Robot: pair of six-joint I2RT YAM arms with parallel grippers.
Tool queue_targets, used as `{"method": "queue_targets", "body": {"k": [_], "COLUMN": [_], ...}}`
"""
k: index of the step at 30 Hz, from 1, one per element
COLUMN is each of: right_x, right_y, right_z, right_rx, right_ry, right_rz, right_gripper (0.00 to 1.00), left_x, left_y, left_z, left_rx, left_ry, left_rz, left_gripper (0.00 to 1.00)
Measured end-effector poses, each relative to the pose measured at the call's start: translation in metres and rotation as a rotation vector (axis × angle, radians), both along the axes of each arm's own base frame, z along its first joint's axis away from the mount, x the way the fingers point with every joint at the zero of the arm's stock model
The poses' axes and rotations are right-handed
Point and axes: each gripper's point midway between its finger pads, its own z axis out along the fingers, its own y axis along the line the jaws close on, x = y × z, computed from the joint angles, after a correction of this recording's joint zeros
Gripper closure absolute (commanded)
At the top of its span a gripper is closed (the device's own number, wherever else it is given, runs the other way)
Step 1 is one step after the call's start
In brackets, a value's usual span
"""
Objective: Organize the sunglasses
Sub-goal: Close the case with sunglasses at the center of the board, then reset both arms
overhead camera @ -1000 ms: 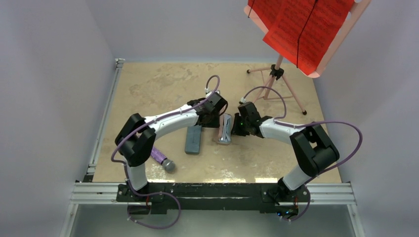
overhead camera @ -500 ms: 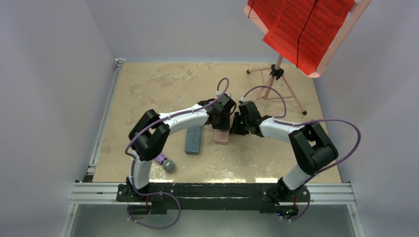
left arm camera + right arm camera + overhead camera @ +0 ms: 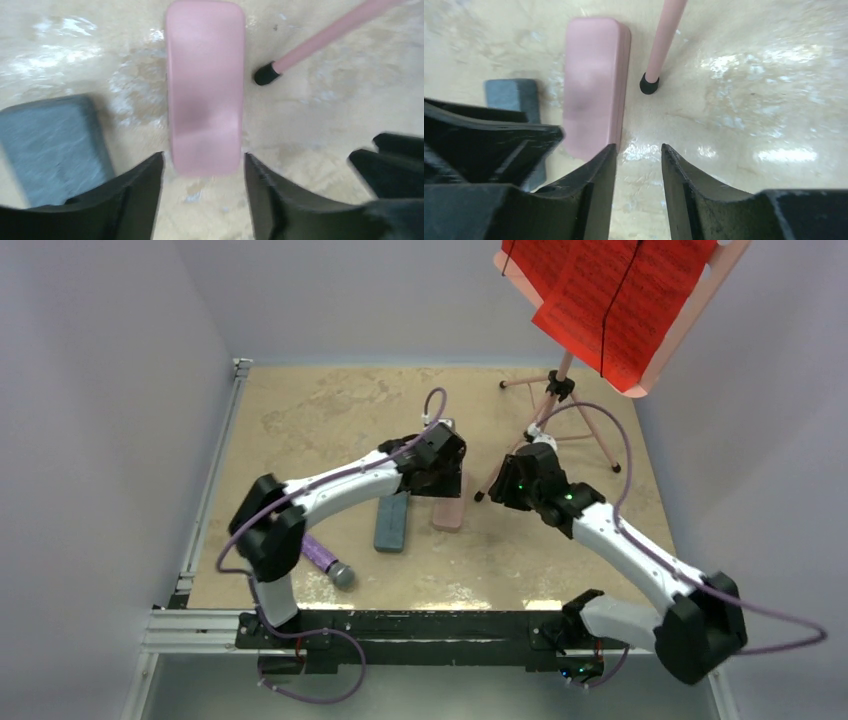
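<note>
Jaws apart at left gripper [image 3: 203, 157], straddling near end of closed pink case [image 3: 205, 85], not clamped; apart at right gripper [image 3: 638, 147] too, table [image 3: 749, 100] showing between, pink stand leg [image 3: 664, 40] just ahead; grey-blue case [image 3: 50, 140] beside pink one; sunglasses not visible in any view.

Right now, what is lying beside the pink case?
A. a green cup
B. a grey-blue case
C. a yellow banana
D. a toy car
B: the grey-blue case lies flat beside the pink case, with a small gap between them; the left wrist view shows the two side by side.
</note>
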Motion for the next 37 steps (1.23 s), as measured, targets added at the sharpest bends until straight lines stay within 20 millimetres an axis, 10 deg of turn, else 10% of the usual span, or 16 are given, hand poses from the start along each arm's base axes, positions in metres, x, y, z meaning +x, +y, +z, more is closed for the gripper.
{"method": "queue_targets", "body": {"k": [4, 8, 11, 20, 37], "right_x": [-0.017, -0.039, -0.053, -0.093, -0.097], "right_y": [-0.022, -0.049, -0.068, -0.107, -0.126], "right_z": [0.059, 0.097, 0.099, 0.035, 0.037], "right_rx": [0.045, 0.076, 0.068, 0.034, 0.053], "right_ry": [-0.151, -0.275, -0.309, -0.254, -0.339], "right_rz": [-0.058, -0.126, -0.180, -0.311, -0.397], "right_gripper": [0.39, 0.30, 0.25, 0.05, 0.12], "left_x": [-0.017, -0.053, -0.079, -0.141, -0.152], "left_y": [0.031, 0.091, 0.141, 0.251, 0.283], "left_z": [0.076, 0.163, 0.188, 0.049, 0.037], "left_rx": [-0.118, -0.324, -0.417, -0.164, -0.169], "left_ry": [-0.141, -0.343, -0.441, -0.255, -0.258], "left_rz": [0.030, 0.109, 0.203, 0.511, 0.696], "left_gripper": [0.02, 0.00, 0.00, 0.00, 0.00]}}
